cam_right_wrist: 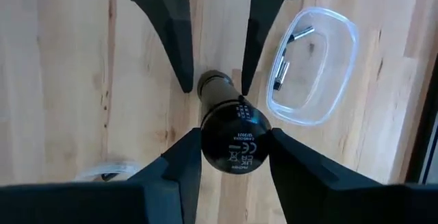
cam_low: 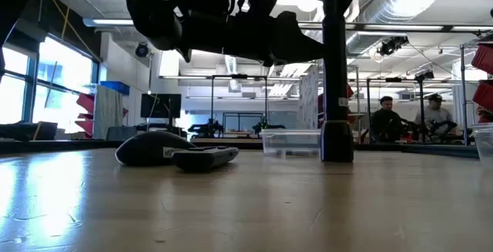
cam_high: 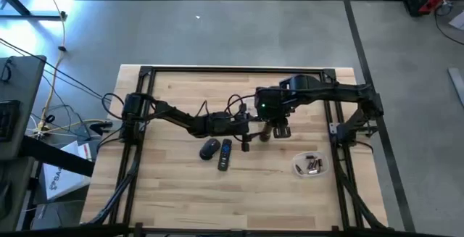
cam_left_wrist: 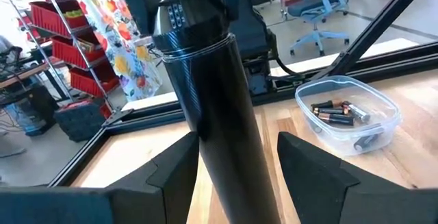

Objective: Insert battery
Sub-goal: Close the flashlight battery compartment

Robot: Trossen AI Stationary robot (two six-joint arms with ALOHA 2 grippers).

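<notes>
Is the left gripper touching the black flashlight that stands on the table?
Cannot tell. In the left wrist view the left gripper has one finger on each side of the flashlight, close against it, but neither contact nor a gap shows plainly.

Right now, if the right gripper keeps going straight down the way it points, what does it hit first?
The black flashlight. The right gripper points down with its fingers on either side of the flashlight's top end, so the wrist would meet that end before the table. Depth is uncertain.
</notes>
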